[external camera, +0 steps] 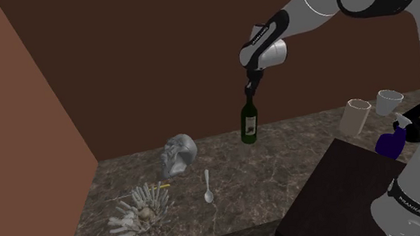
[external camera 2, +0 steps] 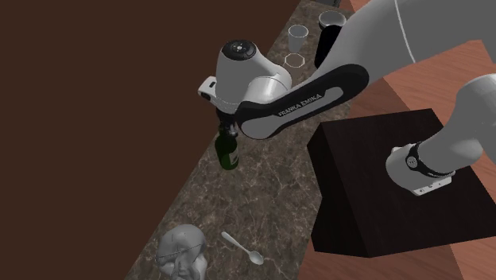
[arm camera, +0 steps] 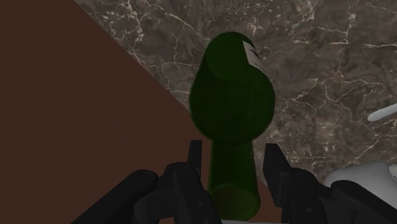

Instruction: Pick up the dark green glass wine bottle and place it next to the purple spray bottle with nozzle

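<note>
Jaws stand spread either side of the neck of the wine bottle [external camera: 250,125], not touching it, lined up from above for a grip, I judge; it stands upright near the back edge of the tabletop [external camera: 300,139], well apart from the spray bottle [external camera: 388,143]

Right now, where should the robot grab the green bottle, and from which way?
The thin neck, coming straight down from above. The green bottle stands upright on the counter, its neck is much slimmer than its body, and the gripper hangs above with open fingers either side of that neck.
</note>
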Tool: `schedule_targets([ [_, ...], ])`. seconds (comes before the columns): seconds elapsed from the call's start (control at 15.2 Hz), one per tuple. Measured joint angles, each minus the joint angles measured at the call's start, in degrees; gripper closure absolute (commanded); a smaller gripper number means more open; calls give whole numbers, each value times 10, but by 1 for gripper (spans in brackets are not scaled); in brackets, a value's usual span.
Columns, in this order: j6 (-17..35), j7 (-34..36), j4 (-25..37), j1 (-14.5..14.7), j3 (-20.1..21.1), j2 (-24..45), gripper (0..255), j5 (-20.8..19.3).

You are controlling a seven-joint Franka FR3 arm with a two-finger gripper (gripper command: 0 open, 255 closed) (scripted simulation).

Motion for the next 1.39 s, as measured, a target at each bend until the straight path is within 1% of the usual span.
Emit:
schedule_targets([
  [0.59, -53, 14, 9, 8, -12, -44, 255, -18],
  [1.39, -128, 32, 39, 16, -22, -91, 255, -40],
])
